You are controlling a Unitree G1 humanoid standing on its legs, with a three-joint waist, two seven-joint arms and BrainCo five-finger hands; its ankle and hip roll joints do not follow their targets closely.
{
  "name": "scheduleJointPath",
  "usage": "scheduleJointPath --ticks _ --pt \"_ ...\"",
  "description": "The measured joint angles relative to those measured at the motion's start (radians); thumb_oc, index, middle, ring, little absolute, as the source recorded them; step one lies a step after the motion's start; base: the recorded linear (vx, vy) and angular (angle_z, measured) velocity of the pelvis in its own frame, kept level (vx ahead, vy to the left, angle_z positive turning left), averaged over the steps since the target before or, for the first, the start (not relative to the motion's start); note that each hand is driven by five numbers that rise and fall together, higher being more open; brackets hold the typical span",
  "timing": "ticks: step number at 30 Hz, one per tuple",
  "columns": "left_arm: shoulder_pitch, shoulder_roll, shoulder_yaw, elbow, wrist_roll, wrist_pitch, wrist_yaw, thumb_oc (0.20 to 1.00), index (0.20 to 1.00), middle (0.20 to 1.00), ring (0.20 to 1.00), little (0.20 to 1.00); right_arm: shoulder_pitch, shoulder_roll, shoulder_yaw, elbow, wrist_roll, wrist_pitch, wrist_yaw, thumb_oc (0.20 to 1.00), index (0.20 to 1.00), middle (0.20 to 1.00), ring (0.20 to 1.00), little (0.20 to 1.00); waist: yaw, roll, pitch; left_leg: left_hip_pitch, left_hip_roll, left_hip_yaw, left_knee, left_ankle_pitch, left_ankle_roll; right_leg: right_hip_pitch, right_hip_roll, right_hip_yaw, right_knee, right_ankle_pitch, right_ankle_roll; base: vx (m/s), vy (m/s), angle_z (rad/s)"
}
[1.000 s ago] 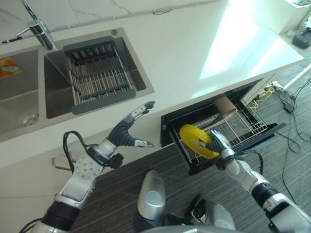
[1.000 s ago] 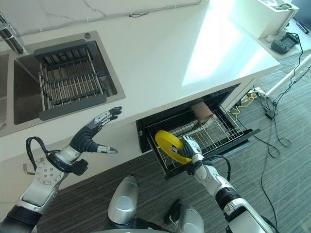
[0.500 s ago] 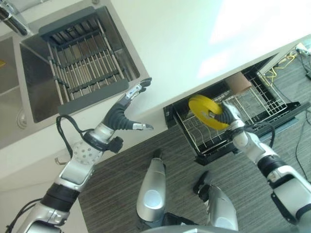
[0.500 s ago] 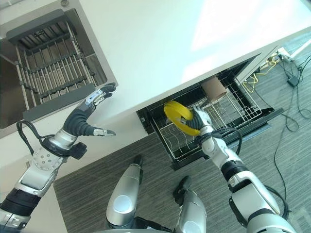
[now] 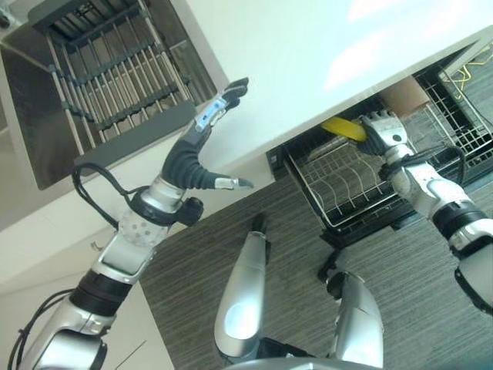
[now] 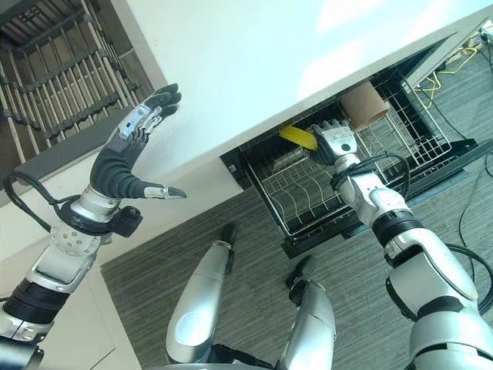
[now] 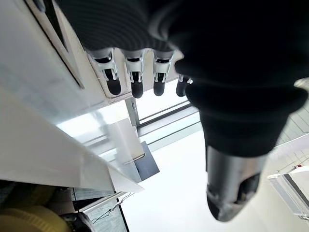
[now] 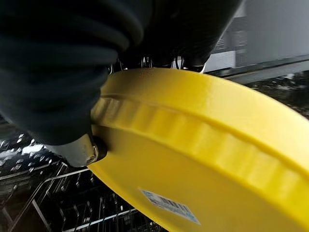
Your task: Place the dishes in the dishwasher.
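Note:
My right hand [image 5: 383, 129] is shut on a yellow plate [image 5: 343, 129], holding it at the back of the open dishwasher rack [image 5: 350, 185], partly under the counter's edge. The right wrist view has the plate's ridged underside [image 8: 203, 159] close up, with my thumb pressed on its rim and the wire rack [image 8: 58, 208] below. A brown cup [image 6: 363, 105] lies in the rack's far part. My left hand [image 5: 192, 158] is raised in front of the counter edge, open with straight fingers [image 7: 135, 79] and holding nothing.
A white countertop [image 5: 308, 38] runs above the dishwasher. A steel sink [image 5: 46, 116] with a dark drying rack [image 5: 115, 85] is set in it at the left. Grey carpet [image 5: 416, 277] lies below, with loose cables [image 6: 454, 73] at the far right.
The camera has shifted. My right hand has carried the yellow plate deeper into the rack, under the counter edge. My left hand has shifted a little, fingers still straight.

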State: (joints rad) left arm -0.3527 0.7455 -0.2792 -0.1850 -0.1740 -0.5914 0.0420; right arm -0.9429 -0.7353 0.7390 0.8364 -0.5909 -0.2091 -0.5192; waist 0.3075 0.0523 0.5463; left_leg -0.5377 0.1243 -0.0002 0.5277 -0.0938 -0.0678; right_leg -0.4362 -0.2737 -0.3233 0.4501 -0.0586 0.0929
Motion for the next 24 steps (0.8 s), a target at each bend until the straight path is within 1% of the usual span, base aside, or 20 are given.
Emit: scheduleJointPath --ticks 2,5,6,8,9,11,13,16,24 --pt "-0.008 0.003 -0.006 -0.002 0.000 -0.003 0.007 1.000 1.000 1.000 1.000 1.000 -0.020 0.010 0.000 0.024 -0.012 -0.001 -0.001 0.200 0.200 0.200 0.200 0.200 0.000 -0.004 0.000 -0.012 -0.006 0.002 0.000 0.001 0.005 -0.013 -0.004 0.003 0.000 0.003 0.005 -0.08 0.020 0.02" --pt "-0.035 0.009 -0.023 -0.010 0.000 -0.027 0.027 1.000 1.000 1.000 1.000 1.000 -0.075 0.040 0.015 0.083 -0.045 0.002 -0.003 0.200 0.200 0.200 0.200 0.200 0.003 -0.005 -0.001 -0.042 -0.014 0.001 0.003 0.002 0.008 -0.044 -0.014 0.005 0.007 0.007 0.008 -0.05 0.024 0.05" --pt "-0.043 0.009 -0.037 -0.009 0.000 -0.030 0.034 1.000 1.000 1.000 1.000 1.000 -0.078 0.047 0.041 0.087 -0.064 -0.005 -0.011 0.200 0.200 0.200 0.200 0.200 0.005 -0.005 -0.001 -0.042 -0.018 0.000 0.009 0.002 0.011 -0.043 -0.017 0.005 0.007 0.007 0.009 -0.05 0.038 0.02" --pt "-0.048 0.009 -0.050 -0.009 0.002 -0.040 0.037 1.000 1.000 1.000 1.000 1.000 -0.087 0.076 0.041 0.114 -0.078 -0.025 -0.026 0.200 0.200 0.200 0.200 0.200 0.003 -0.005 -0.002 -0.046 -0.024 0.003 0.014 -0.003 0.017 -0.044 -0.023 0.007 0.008 0.010 0.014 -0.05 0.043 0.02" --pt "-0.057 0.009 -0.065 -0.008 0.003 -0.044 0.045 1.000 1.000 1.000 1.000 1.000 -0.094 0.105 0.038 0.158 -0.077 -0.038 -0.044 0.200 0.200 0.200 0.200 0.200 0.002 -0.004 -0.003 -0.048 -0.031 0.003 0.015 -0.005 0.018 -0.047 -0.032 0.007 0.011 0.011 0.016 -0.04 0.051 0.07" --pt "-0.073 0.007 -0.081 -0.010 0.010 -0.055 0.051 1.000 1.000 1.000 1.000 1.000 -0.106 0.131 0.038 0.196 -0.078 -0.054 -0.048 0.200 0.200 0.200 0.200 0.200 0.002 -0.004 -0.004 -0.062 -0.044 0.005 0.025 -0.007 0.022 -0.064 -0.044 0.011 0.023 0.011 0.018 -0.04 0.054 0.04" --pt "-0.083 0.007 -0.090 -0.011 0.039 -0.066 0.057 1.000 1.000 1.000 1.000 1.000 -0.112 0.134 0.035 0.206 -0.078 -0.064 -0.053 0.200 0.200 0.200 0.200 0.200 -0.001 -0.001 -0.006 -0.075 -0.055 0.005 0.033 -0.010 0.025 -0.078 -0.056 0.014 0.029 0.013 0.020 -0.05 0.045 0.00" --pt "-0.084 0.007 -0.094 -0.009 0.038 -0.069 0.070 1.000 1.000 1.000 1.000 1.000 -0.115 0.133 0.034 0.206 -0.078 -0.065 -0.051 0.200 0.200 0.200 0.200 0.200 -0.002 0.001 -0.007 -0.079 -0.067 0.003 0.033 -0.010 0.026 -0.088 -0.068 0.014 0.034 0.016 0.027 -0.05 0.038 -0.01" --pt "-0.078 0.006 -0.094 0.011 0.047 -0.089 0.095 1.000 1.000 1.000 1.000 1.000 -0.114 0.135 0.029 0.206 -0.068 -0.062 -0.029 0.200 0.200 0.200 0.200 0.200 -0.008 0.012 -0.026 -0.099 -0.072 -0.003 0.038 -0.008 0.028 -0.112 -0.070 0.019 0.044 0.016 0.026 -0.04 0.029 -0.01"
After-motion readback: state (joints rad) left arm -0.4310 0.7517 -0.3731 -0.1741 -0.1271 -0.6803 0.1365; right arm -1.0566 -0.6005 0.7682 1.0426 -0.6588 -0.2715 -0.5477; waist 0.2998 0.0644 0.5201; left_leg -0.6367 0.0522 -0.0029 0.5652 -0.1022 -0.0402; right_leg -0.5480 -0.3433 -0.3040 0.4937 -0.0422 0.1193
